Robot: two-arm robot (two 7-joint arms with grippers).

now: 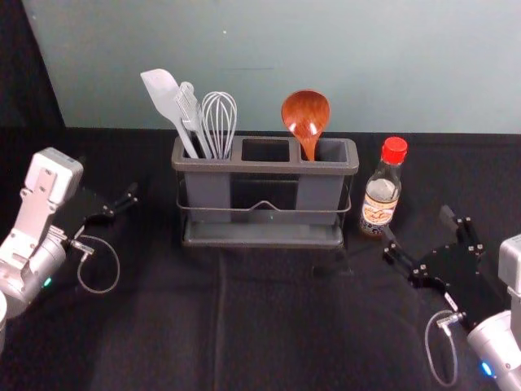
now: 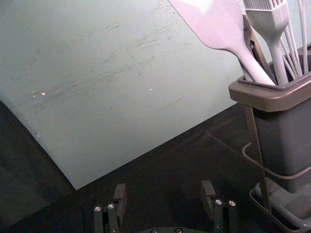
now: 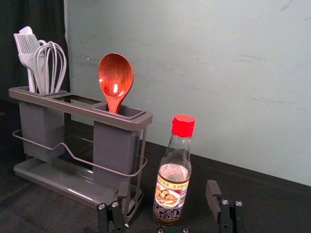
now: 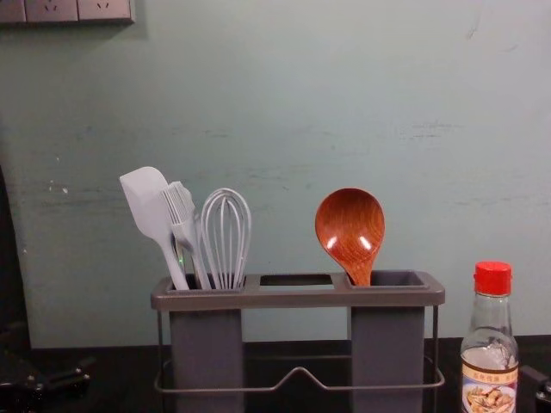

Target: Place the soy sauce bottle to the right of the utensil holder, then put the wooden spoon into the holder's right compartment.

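At the far left in the head view, the left pincer (image 2: 164, 190) is idle beside the utensil holder, its fingers spread wide with nothing between them. Dark cloth covers the bench (image 1: 277, 334).

Next comes the utensil holder (image 1: 264, 167), a grey rack upright on the cloth. Its left compartment (image 1: 209, 194) carries a pale spatula (image 1: 163, 91), a brush (image 1: 188, 106) and a whisk (image 1: 218, 122), heads up. The middle compartment (image 1: 265, 150) has no utensil in it. In the right compartment (image 1: 319, 194) stands the wooden spoon (image 1: 306, 110), handle down, its round reddish bowl above the rim. That half of the task looks done.

Just right of the holder, the soy sauce bottle (image 1: 380, 199) stands upright on the cloth, red cap on, a small gap between it and the rack. The placing of the bottle looks done too.

At the far right, the right pincer (image 1: 418, 226) is low over the bench, on the near side of the bottle, its fingers wide apart and gripping nothing. Both goals appear met; what remains is probably only to draw the right arm back without knocking the bottle, since one fingertip is close to its base.
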